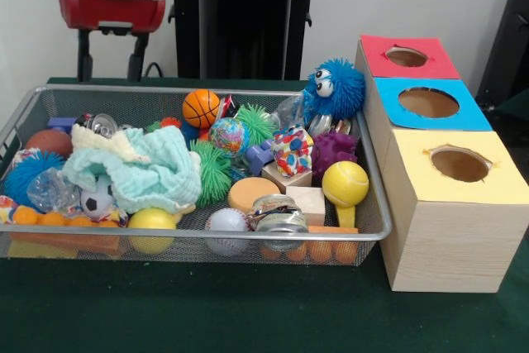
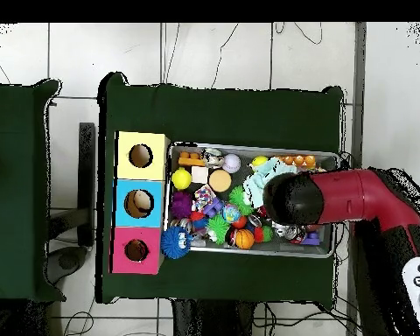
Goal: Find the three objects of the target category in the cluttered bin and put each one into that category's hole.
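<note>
Above the wire bin's far end, the gripper hangs with its fingers spread and empty. Below lie a mint cloth, orange basketball and yellow ball; beside the bin on the green desk stands the three-hole box.

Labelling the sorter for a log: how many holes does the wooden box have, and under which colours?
3. Seen from the front, the red hole is farthest back, the blue hole is in the middle, and the yellow hole is nearest. No others show.
</note>
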Action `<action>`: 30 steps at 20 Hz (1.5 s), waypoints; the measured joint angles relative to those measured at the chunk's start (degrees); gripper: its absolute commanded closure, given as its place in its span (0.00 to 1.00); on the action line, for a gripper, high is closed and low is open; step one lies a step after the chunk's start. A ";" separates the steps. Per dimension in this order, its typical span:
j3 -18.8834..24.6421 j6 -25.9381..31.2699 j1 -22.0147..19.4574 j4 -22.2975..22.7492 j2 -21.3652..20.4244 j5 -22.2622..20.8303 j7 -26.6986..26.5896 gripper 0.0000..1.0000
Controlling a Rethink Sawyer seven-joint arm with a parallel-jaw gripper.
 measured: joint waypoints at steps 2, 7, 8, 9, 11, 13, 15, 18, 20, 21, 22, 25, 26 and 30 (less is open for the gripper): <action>0.12 -0.01 0.46 0.09 -0.49 1.56 0.00 0.00; 0.36 -1.39 2.58 0.43 -0.27 4.81 0.00 0.00; 0.47 -2.29 3.11 0.49 -0.03 5.26 0.00 0.00; 0.56 -3.02 3.43 0.53 0.15 5.48 0.00 0.00; 0.78 -4.93 4.11 0.60 0.61 5.86 0.00 0.00; 0.96 -7.03 4.60 0.63 1.15 5.99 0.00 0.00; 1.27 -10.35 5.05 0.75 1.90 6.02 0.00 0.00; 2.03 -16.41 4.95 1.12 3.15 5.93 0.00 0.00; 2.30 -18.80 4.69 1.33 3.62 5.92 0.00 0.00; 2.64 -22.82 3.96 1.77 4.49 5.92 0.00 0.00; 2.76 -24.25 3.53 2.00 4.87 5.92 0.00 0.00; 3.12 -27.78 2.13 2.65 5.95 5.75 0.00 0.00; 3.25 -28.98 1.40 2.91 6.47 5.51 0.00 0.00; 3.91 -31.94 -2.33 3.95 8.85 3.78 0.00 0.00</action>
